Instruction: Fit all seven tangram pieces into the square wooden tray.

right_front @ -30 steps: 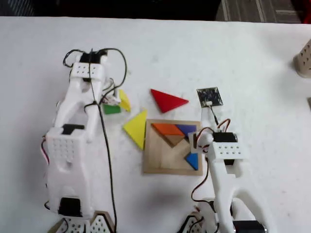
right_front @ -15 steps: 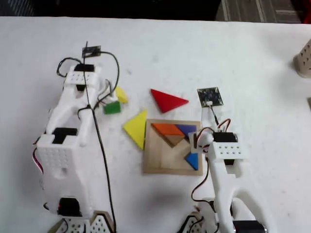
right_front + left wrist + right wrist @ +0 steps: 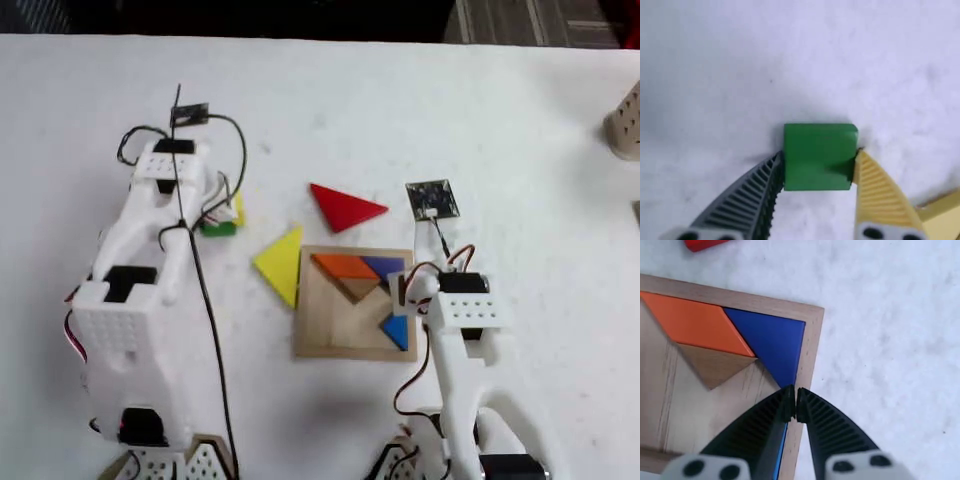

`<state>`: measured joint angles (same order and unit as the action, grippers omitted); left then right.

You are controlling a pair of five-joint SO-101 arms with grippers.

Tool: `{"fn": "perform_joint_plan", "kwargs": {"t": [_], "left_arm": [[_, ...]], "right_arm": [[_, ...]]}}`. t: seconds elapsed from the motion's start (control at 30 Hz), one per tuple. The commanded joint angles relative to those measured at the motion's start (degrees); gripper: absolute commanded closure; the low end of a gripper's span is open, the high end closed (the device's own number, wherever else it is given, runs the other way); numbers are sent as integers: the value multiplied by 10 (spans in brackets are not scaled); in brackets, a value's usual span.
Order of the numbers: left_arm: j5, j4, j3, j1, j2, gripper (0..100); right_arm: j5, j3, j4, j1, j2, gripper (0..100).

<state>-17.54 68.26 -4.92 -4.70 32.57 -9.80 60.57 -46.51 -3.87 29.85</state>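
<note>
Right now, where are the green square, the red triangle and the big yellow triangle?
green square [image 3: 817, 157]: left wrist view, middle of its top face.
red triangle [image 3: 346, 208]: high view, its middle.
big yellow triangle [image 3: 284, 265]: high view, its middle.

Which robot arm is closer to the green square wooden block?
Left. The left gripper has the green square wooden block between its fingers. The right gripper is farther off, at the square wooden tray rim, beside the blue triangle piece.

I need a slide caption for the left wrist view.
Left pincer grips the green square wooden piece by two opposite sides.
</note>
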Motion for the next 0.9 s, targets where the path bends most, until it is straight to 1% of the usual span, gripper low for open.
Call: {"fn": "perform_joint_plan", "kwargs": {"t": [0.0,0.17,0.27,0.37,0.73,0.87], "left_arm": [[6,-4,11,2,-18,811],[5,2,11,10,-21,812],[5,40,11,30,-42,811],[6,61,16,52,-62,810],[6,71,17,57,-67,810],[6,93,17,80,-68,810]], "right_arm": [[-4,-14,9,-5,1,981],[-4,-14,9,-6,1,981],[-4,-14,9,-6,1,981],[-4,-14,9,-6,1,981],[-5,-14,10,-6,1,981],[-5,-14,10,-6,1,981]]}}
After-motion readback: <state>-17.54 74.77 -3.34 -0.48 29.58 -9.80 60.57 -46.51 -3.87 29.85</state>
